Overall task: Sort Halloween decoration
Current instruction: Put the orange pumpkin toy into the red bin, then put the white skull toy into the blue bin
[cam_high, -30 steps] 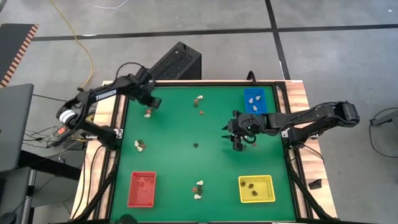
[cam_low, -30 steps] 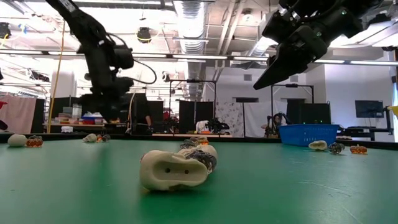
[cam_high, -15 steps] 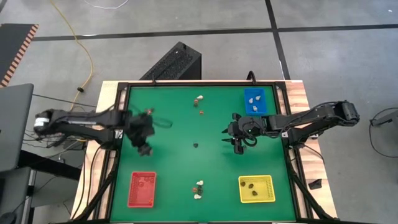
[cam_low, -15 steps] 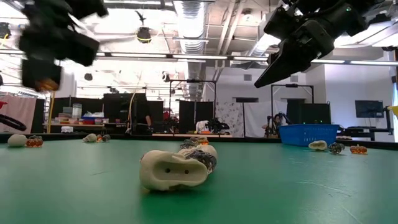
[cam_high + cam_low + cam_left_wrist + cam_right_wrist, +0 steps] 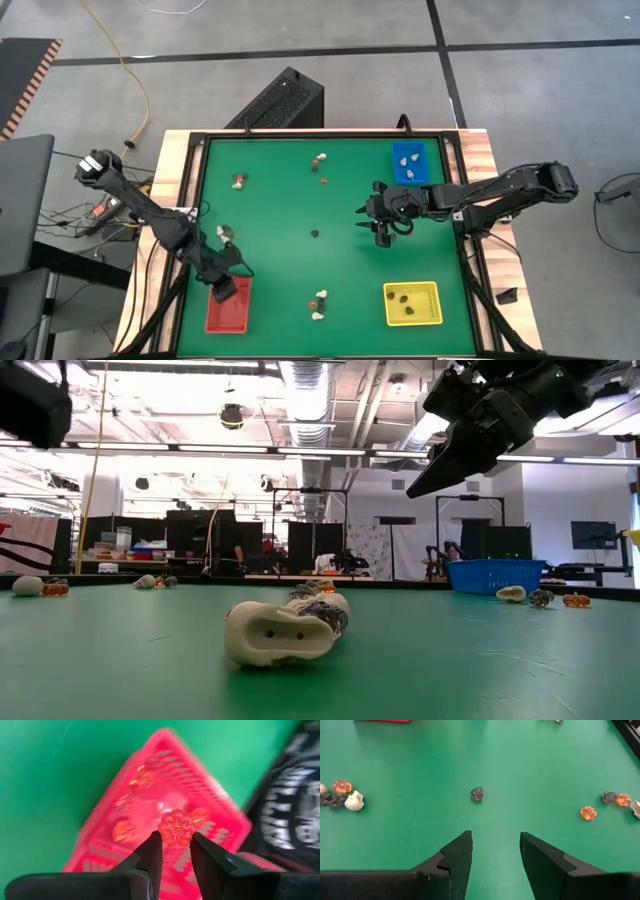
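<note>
1. My left gripper (image 5: 175, 851) is pinched on a small orange pumpkin trinket (image 5: 176, 827), held right over the red tray (image 5: 228, 305) at the table's near left corner. I judge I've carried it here because the orange pieces belong in that tray; several orange ones already lie in it.
2. My right gripper (image 5: 495, 851) hangs with its jaws part open and empty above the middle of the green table (image 5: 280, 210), a little toward the right edge. It looks straight at a lone dark trinket (image 5: 477, 793), which I'd guess is its next pick.
3. Dark pieces lie in the yellow tray (image 5: 412, 304) at the near right corner, whitish ones in the blue tray (image 5: 407, 162) at the far right corner.
4. Loose trinkets wait in small mixed clusters: one near the far edge (image 5: 320, 160), one by the left edge (image 5: 226, 234), one at the near edge (image 5: 319, 301).
</note>
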Motion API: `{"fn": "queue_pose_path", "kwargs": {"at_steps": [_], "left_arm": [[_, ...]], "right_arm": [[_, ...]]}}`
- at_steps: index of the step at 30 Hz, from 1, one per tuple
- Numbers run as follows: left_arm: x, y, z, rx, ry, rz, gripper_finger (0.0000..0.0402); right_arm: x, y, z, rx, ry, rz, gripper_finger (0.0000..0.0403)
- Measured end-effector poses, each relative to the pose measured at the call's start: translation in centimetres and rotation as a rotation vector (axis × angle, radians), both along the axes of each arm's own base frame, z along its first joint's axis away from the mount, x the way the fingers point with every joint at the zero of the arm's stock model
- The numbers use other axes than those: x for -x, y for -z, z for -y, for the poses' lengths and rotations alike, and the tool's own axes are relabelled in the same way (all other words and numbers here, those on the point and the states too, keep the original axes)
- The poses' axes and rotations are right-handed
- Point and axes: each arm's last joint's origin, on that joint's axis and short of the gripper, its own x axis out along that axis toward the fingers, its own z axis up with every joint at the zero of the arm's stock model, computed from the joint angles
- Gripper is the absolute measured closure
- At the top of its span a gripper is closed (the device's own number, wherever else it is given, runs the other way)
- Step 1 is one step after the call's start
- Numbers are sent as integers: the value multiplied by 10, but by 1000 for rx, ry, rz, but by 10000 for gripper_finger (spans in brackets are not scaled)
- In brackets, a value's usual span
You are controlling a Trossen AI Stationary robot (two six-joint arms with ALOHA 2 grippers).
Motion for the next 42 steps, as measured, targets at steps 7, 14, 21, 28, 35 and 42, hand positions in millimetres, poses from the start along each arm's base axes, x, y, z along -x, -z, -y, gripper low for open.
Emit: {"fn": "queue_pose_path", "kwargs": {"at_steps": [7,14,21,28,35,42], "left_arm": [[-3,6,2,10,21,-49,319],[-2,2,-1,27,17,-37,319],[-2,3,-1,19,17,-43,305],[-2,3,-2,70,57,-78,233],[-12,-11,-20,178,49,4,218],[-13,-6,-64,-75,-74,36,236]], "right_arm": [[0,0,0,0,0,2,207],[0,0,0,0,0,3,207],[0,0,0,4,-2,0,207],[0,0,0,10,-7,-1,207],[0,0,0,13,-8,-1,207],[0,0,0,13,-8,-1,207]]}}
